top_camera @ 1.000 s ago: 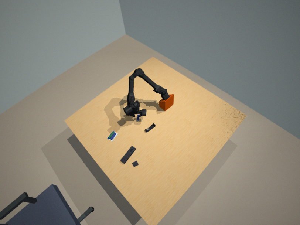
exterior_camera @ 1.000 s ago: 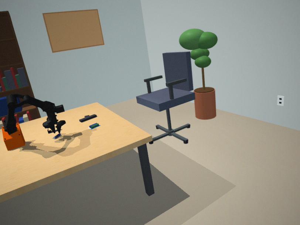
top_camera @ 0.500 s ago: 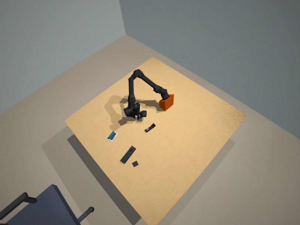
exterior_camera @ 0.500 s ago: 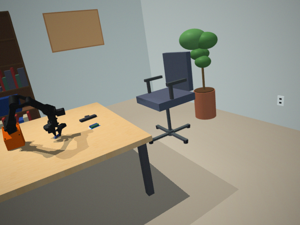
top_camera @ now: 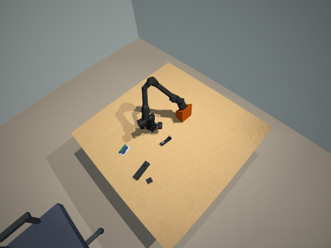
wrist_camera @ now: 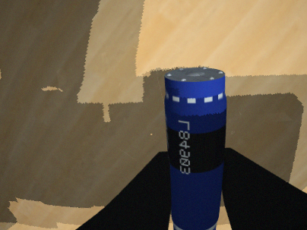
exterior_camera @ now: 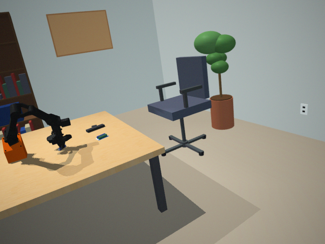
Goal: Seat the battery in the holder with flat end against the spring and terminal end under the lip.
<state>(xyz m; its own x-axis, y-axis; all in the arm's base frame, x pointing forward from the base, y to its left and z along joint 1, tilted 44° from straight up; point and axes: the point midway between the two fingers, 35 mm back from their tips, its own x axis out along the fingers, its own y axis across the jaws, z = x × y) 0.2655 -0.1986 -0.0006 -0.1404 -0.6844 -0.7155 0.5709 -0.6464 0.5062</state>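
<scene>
- Hand [top_camera: 152, 130] [exterior_camera: 62, 147] [wrist_camera: 194, 160]: I am pinching one blue battery [top_camera: 152, 132] [exterior_camera: 60, 148] [wrist_camera: 195, 189] between my two fingers; the wrist view is showing both flanking its sides.
- Battery location: it is sitting outside the holder [top_camera: 165, 141], well short of it. Whether it is touching the counter [top_camera: 193, 176] [exterior_camera: 121, 152] [wrist_camera: 228, 22], I cannot tell.
- Wrist view only: the battery is displaying readable characters, a black band and a row of white dashes near its grey end face.
- Top view only: one holder is lying near my hand, and one small dark square [top_camera: 149, 180] is lying separately beside the long dark bar [top_camera: 141, 170] [exterior_camera: 95, 128].
- Exterior view only: one potted plant [exterior_camera: 222, 112], one framed board [exterior_camera: 81, 32] and one wall outlet [exterior_camera: 303, 109] are appearing.
- Top and exterior count: one orange base [top_camera: 184, 115] [exterior_camera: 16, 153] is supporting my arm; one chair [top_camera: 41, 226] [exterior_camera: 178, 107] is standing off the counter.
- Top-view colour count: one green piece [top_camera: 122, 148] and one blue piece [top_camera: 125, 150] are lying side by side.
</scene>
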